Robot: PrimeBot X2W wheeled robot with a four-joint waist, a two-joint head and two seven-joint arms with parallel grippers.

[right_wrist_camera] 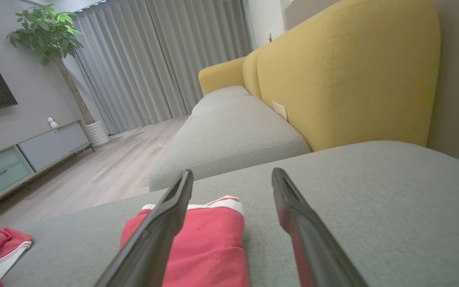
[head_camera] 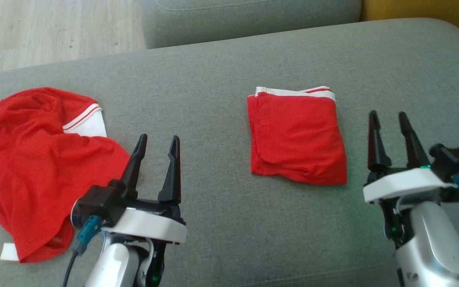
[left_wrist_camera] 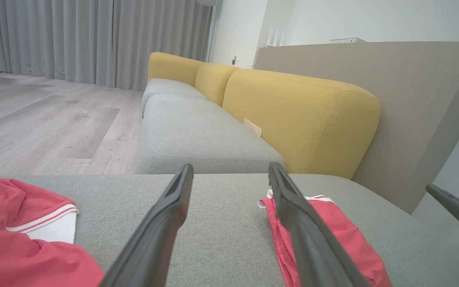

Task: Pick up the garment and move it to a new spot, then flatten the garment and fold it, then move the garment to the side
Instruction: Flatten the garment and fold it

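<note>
Lying on the sofa seat (head_camera: 221, 79): shirt (head_camera: 26, 159) at far left, folded cloth (head_camera: 297, 139) right of centre, well apart; left gripper (head_camera: 159, 136) just beside the shirt's right edge, right gripper (head_camera: 387, 113) right of the cloth; second seat (head_camera: 253, 20) behind.

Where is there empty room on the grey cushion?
Bare grey fabric cushion lies between the crumpled red jersey with white sleeves and the folded red cloth with white edging, and along the far edge. The left end is crowded.

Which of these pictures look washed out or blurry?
Head view: garment saturated red, fairly sharp. Left wrist view: garment and folded red piece washed pinkish; left gripper blurs toward the lens. Right wrist view: dimmer overall, same pink cast.
</note>
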